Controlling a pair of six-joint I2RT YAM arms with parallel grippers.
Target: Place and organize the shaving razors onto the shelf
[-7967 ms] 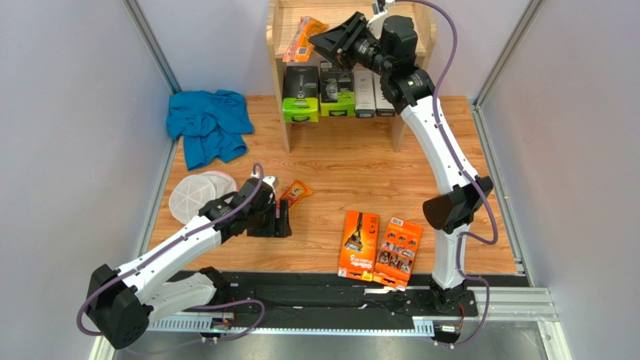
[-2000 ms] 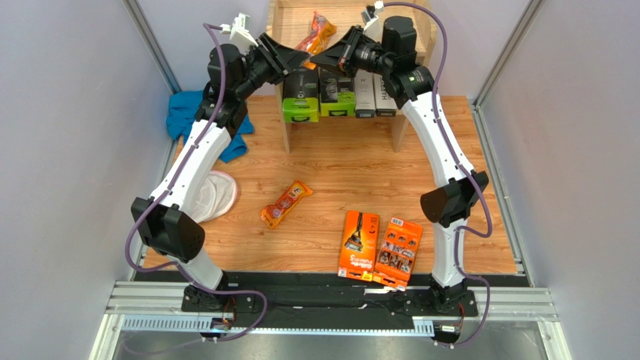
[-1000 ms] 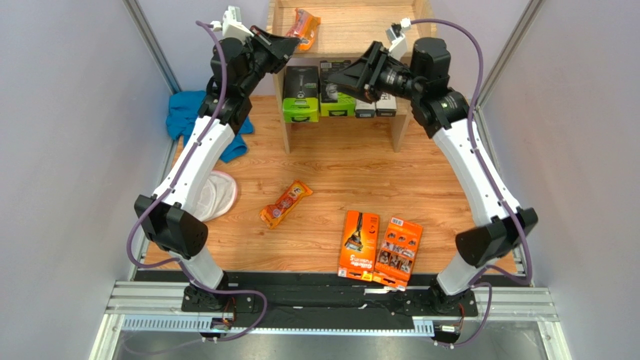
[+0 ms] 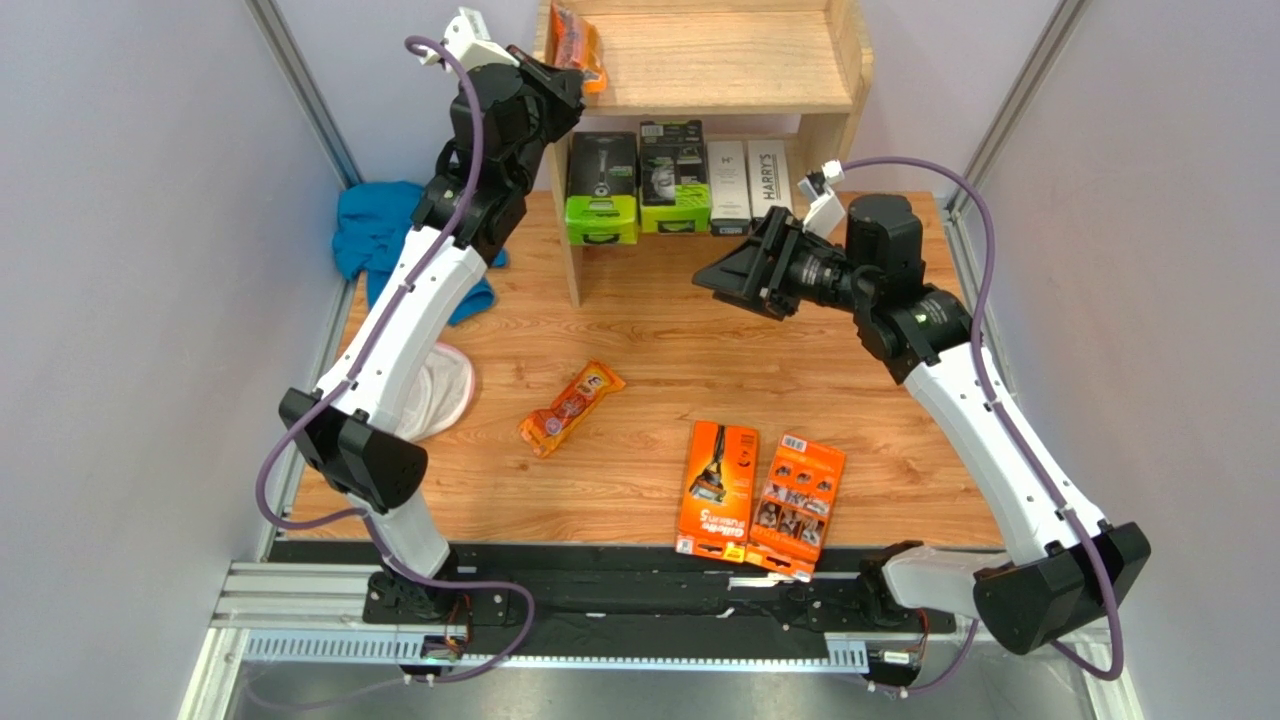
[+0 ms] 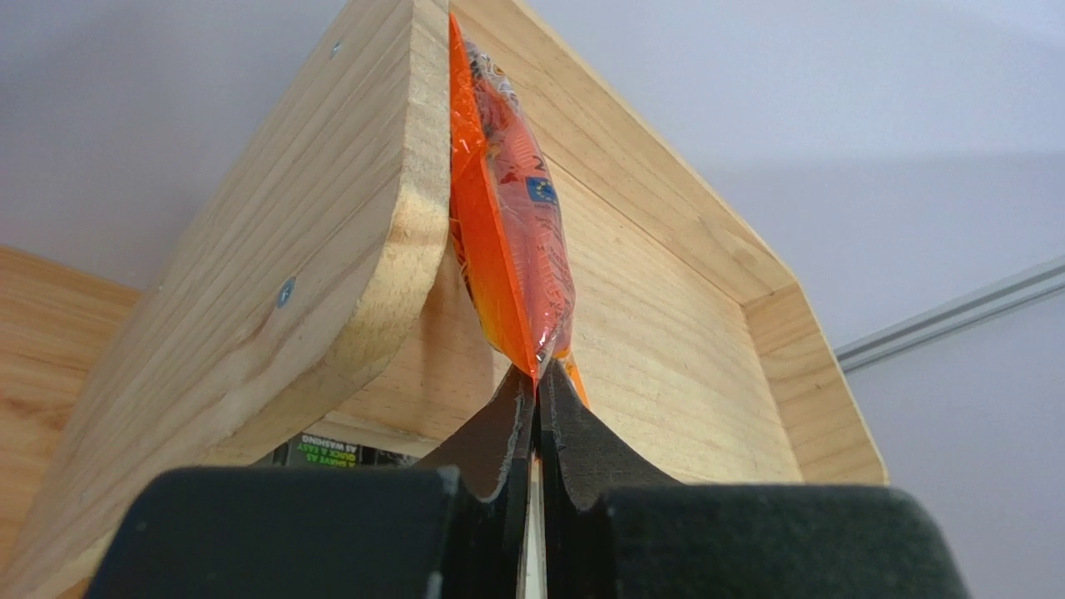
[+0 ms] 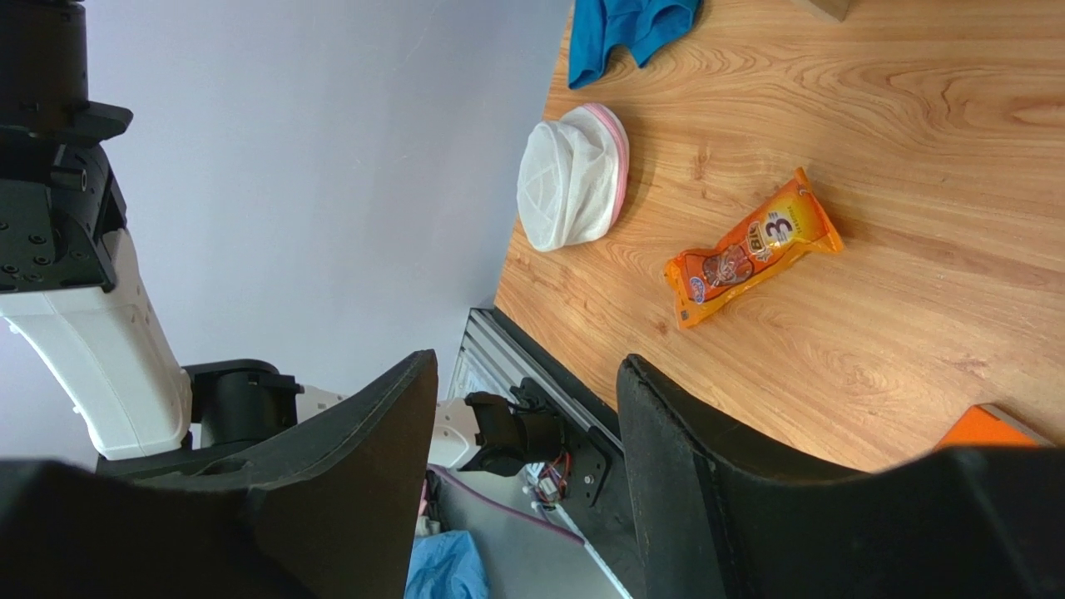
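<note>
Left wrist: clamping left gripper (image 5: 538, 397) tight on orange blister pack (image 5: 506, 225), standing it upright against shelf (image 5: 313, 250) left side panel, top tier. Holding right gripper (image 6: 525, 374) parted, empty, above desk (image 4: 676, 345). Next, probably: releasing without tipping, then fetching second blister pack (image 6: 750, 250) left of desk middle.

HARRY'S runs along a white box (image 4: 771, 177) on the shelf's (image 4: 706, 68) lower tier. A bold 3 marks the orange blister pack (image 6: 750, 250) on the bench (image 4: 676, 360).
</note>
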